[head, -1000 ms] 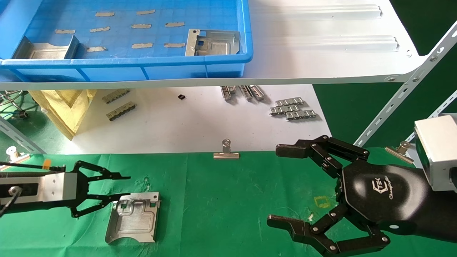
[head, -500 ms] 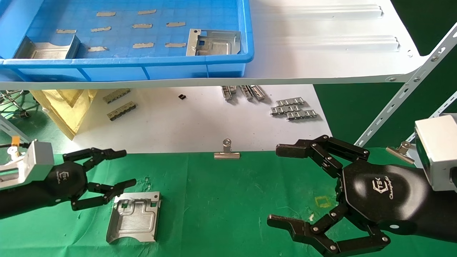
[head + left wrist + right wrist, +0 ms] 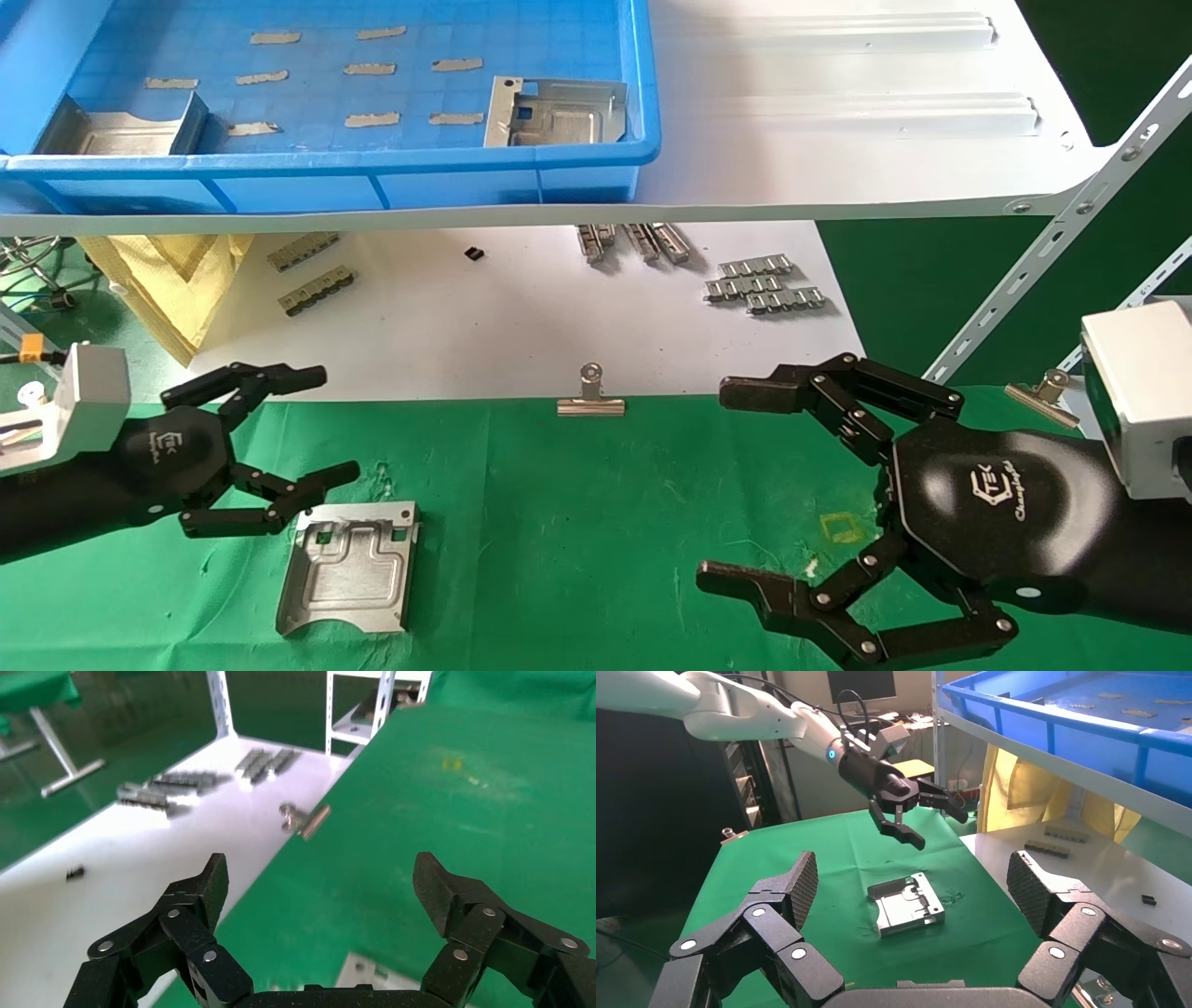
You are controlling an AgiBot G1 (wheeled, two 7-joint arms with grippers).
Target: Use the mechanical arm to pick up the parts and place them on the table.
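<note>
Left glossy black pincer [image 3: 312, 431] is hovering with fingers spread, empty — well above and to the left of the far-left corner of the shiny silver stamped sheet-metal plate [image 3: 349, 566], which is lying flat on the wrinkled green cloth tabletop [image 3: 596, 522]. Right black pincer [image 3: 736, 489] is idling spread wide — well apart.

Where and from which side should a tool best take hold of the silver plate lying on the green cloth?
Probably by its bent-up flange along the far edge, coming from above. The stamped metal plate lies flat on the green cloth, so its face offers nothing to pinch; the raised lip does. The open left tool hangs well above and to the left of that edge, apart from it.
</note>
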